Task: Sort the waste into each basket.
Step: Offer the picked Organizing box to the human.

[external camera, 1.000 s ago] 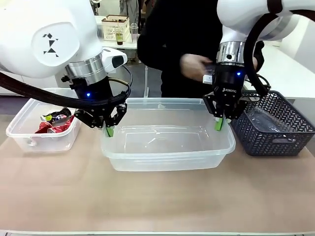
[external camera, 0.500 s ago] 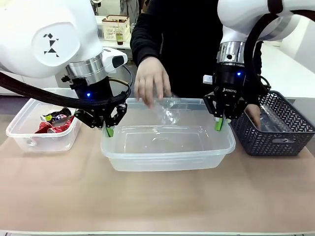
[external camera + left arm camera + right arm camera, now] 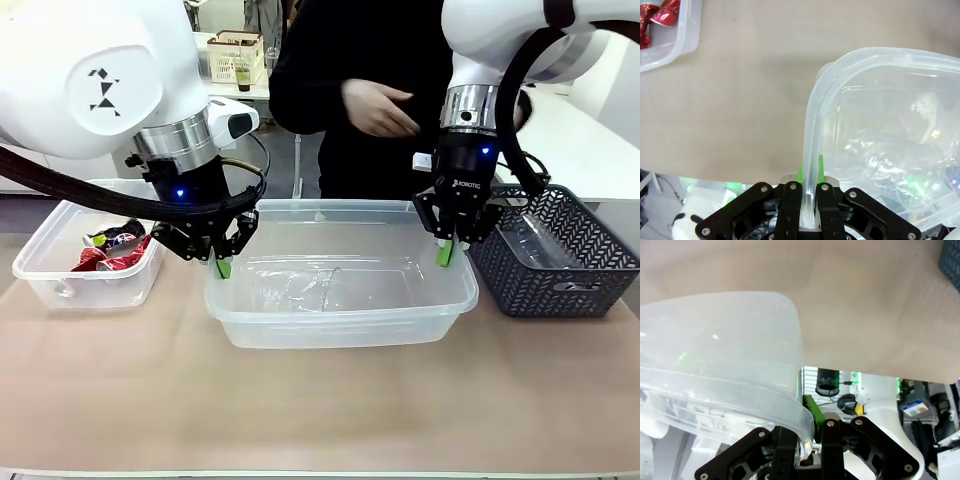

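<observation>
A large clear basket (image 3: 340, 322) stands in the middle of the table. My left gripper (image 3: 222, 265) is shut on its left rim, and my right gripper (image 3: 447, 252) is shut on its right rim. A clear plastic bottle (image 3: 300, 290) lies on the bottom of this basket. In the left wrist view the rim (image 3: 812, 115) runs between the shut fingers of the left gripper (image 3: 809, 200), with the bottle (image 3: 880, 160) inside the wall. The right wrist view shows the right gripper (image 3: 810, 435) pinching the rolled rim (image 3: 740, 390). A smaller clear basket (image 3: 40, 275) at the left holds red-and-silver cans (image 3: 110, 250).
A dark grey lattice basket (image 3: 560, 285) at the right holds clear plastic. The person stands behind the table with one hand (image 3: 375, 105) raised at chest height. Bare tan table (image 3: 320, 410) lies in front of the baskets.
The person's hand dropped a clear bottle into the middle basket and drew back up to the chest. The other hand left the grey basket. Both arms stayed still.
</observation>
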